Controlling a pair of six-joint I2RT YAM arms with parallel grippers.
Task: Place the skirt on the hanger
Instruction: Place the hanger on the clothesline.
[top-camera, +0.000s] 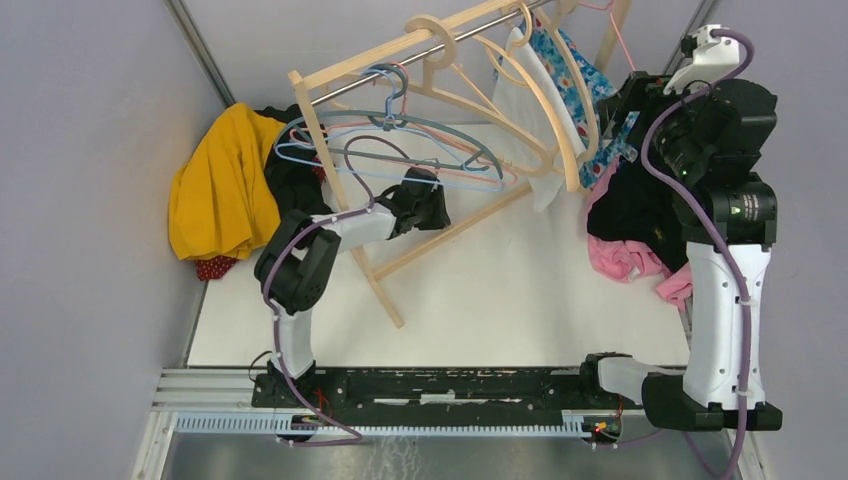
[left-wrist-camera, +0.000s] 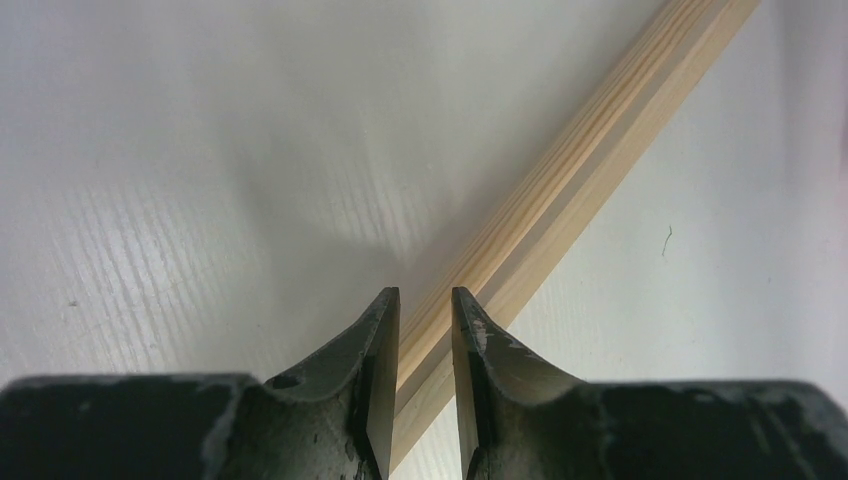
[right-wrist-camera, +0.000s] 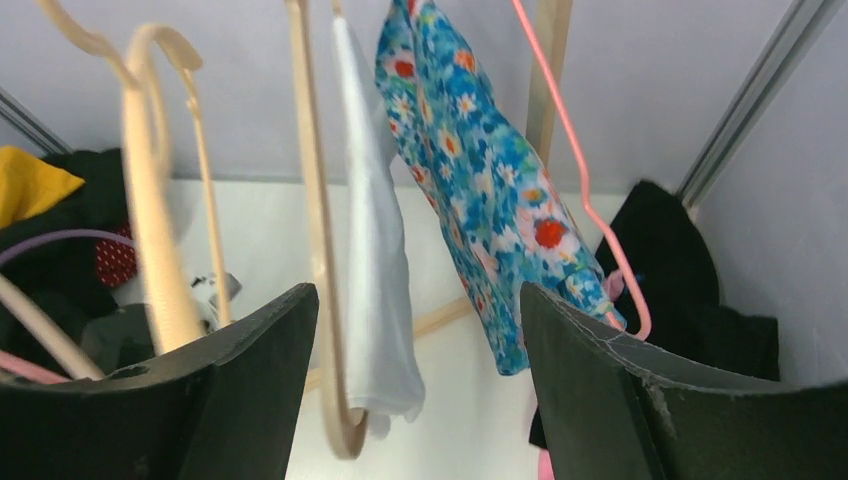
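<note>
A blue floral garment (right-wrist-camera: 480, 190), seemingly the skirt (top-camera: 572, 72), hangs at the right end of the tilted wooden rack (top-camera: 340, 150), beside a thin pink hanger (right-wrist-camera: 590, 215). To its left, a white garment (right-wrist-camera: 375, 250) drapes over a wooden hanger (right-wrist-camera: 320, 250). My right gripper (right-wrist-camera: 418, 290) is open just before these, level with their lower ends and holding nothing; in the top view it (top-camera: 612, 110) is by the rack's right end. My left gripper (left-wrist-camera: 425, 292) hovers over the rack's low wooden bar (left-wrist-camera: 580, 190), jaws a narrow gap apart with nothing between them.
Empty grey, blue and pink hangers (top-camera: 400, 140) hang mid-rack above the left gripper (top-camera: 432, 205). A yellow cloth (top-camera: 215, 185) lies at the far left. Black clothing (top-camera: 635, 210) and pink cloth (top-camera: 620, 258) are piled at the right, beside the right arm.
</note>
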